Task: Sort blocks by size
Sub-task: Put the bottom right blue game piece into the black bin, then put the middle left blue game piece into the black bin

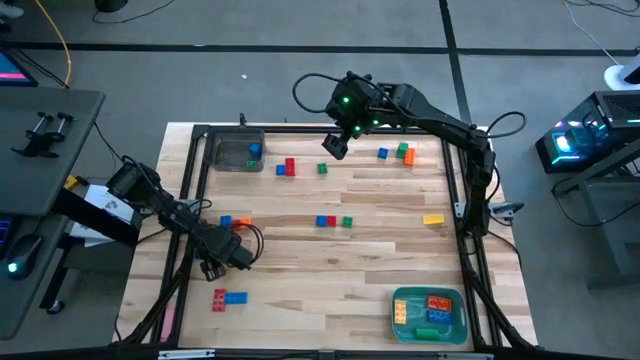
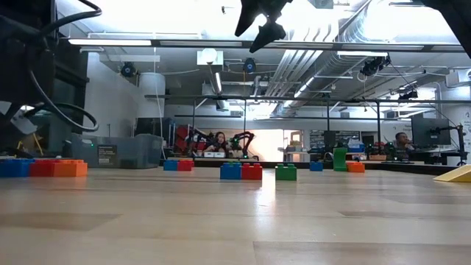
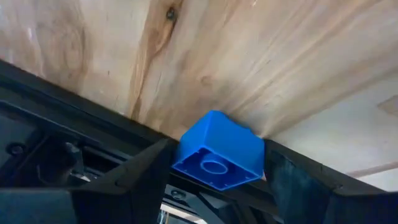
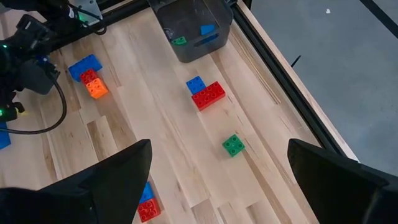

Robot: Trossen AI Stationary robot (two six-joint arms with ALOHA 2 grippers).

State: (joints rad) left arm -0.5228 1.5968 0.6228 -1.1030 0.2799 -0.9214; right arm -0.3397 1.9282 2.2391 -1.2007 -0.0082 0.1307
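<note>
My left gripper [image 1: 214, 264] is at the table's left, near the front, part open around a small blue brick [image 3: 217, 155]. My right gripper [image 1: 336, 146] is open and empty, high above the table's far middle [image 2: 261, 22]. Loose bricks lie on the table: a blue-red-orange row [image 1: 232, 221], a blue-red-green row [image 1: 332, 221], a red and blue pair [image 1: 287, 167], a green brick [image 1: 322, 168], a yellow brick [image 1: 433, 219], and a red and a blue brick [image 1: 228, 297]. The grey bin [image 1: 232, 158] holds a blue brick. My left gripper has the small blue brick cornerwise between its fingers, not yet pinched, one dark finger [image 3: 140, 171] on each side. The brick's hollow underside [image 3: 214, 167] faces the wrist camera. Whether the brick touches the table I cannot tell.
A teal bin [image 1: 402, 318] with several bricks stands at the front right. Blue, green and orange bricks [image 1: 398, 152] lie at the far right. A dark frame [image 1: 200, 130] borders the wooden table. People sit in the room beyond the table [image 2: 218, 141].
</note>
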